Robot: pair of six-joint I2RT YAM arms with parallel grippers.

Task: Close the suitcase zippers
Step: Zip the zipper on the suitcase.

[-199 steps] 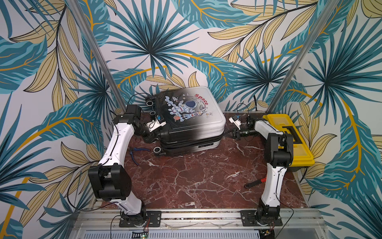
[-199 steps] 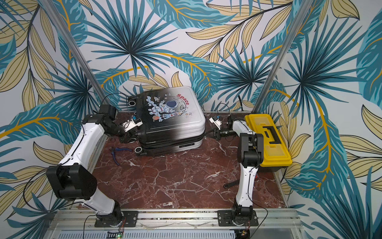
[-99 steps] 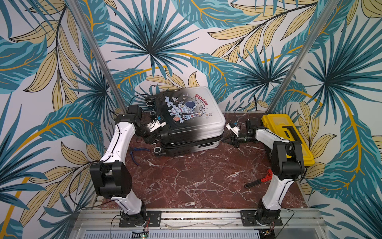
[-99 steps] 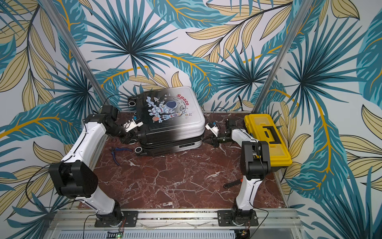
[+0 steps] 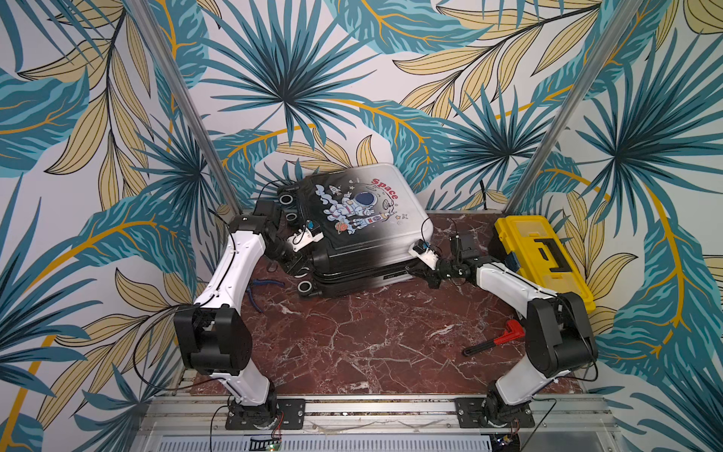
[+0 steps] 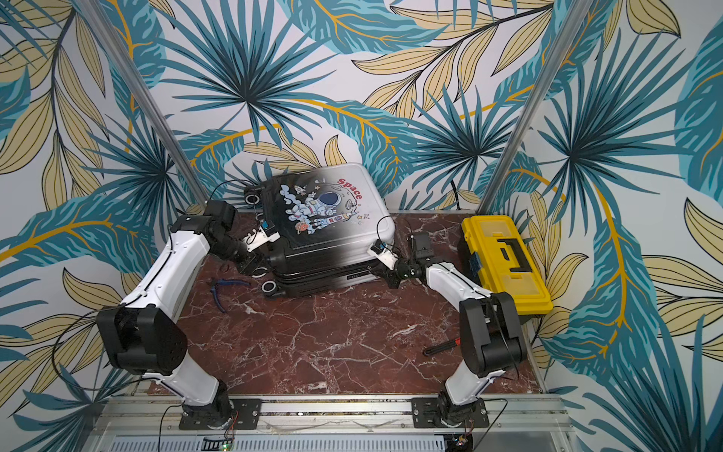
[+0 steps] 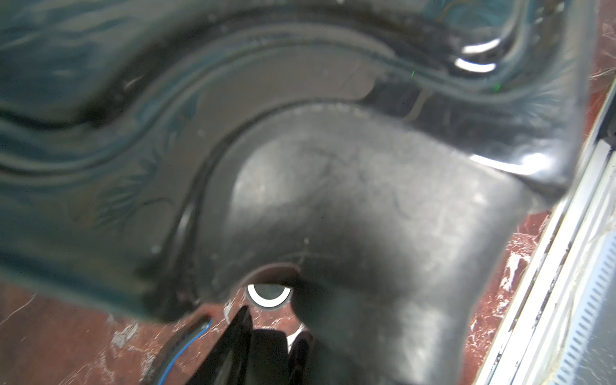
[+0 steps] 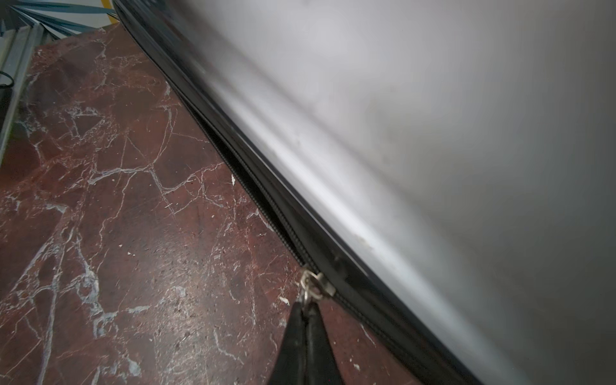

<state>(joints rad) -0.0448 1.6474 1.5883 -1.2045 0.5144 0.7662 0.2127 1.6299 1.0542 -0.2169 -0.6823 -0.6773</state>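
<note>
The suitcase point(image 5: 364, 219) point(image 6: 324, 219) lies flat at the back of the marble table, astronaut print up. My left gripper point(image 5: 303, 262) point(image 6: 262, 270) is at its left end between the wheels. In the left wrist view both finger point(image 7: 240, 333) tips show at the bottom, and the grey wheel housing point(image 7: 366, 216) lies above and to the right of them. My right gripper point(image 5: 420, 270) point(image 8: 305, 310) is at the front right corner, shut on the silver zipper pull point(image 8: 311, 286). The dark zippers point(image 8: 266, 213) run along the seam, and the band looks parted ahead of the pull.
A yellow toolbox point(image 5: 544, 258) stands at the right edge beside my right arm. A red-handled tool point(image 5: 493, 342) lies front right, and blue-handled pliers point(image 5: 258, 293) lie by my left arm. The wall is close behind the suitcase.
My right gripper has moved along the suitcase's right side toward its front corner with the pull, its elbow swinging out to the right. The left gripper has stayed at the wheels.
</note>
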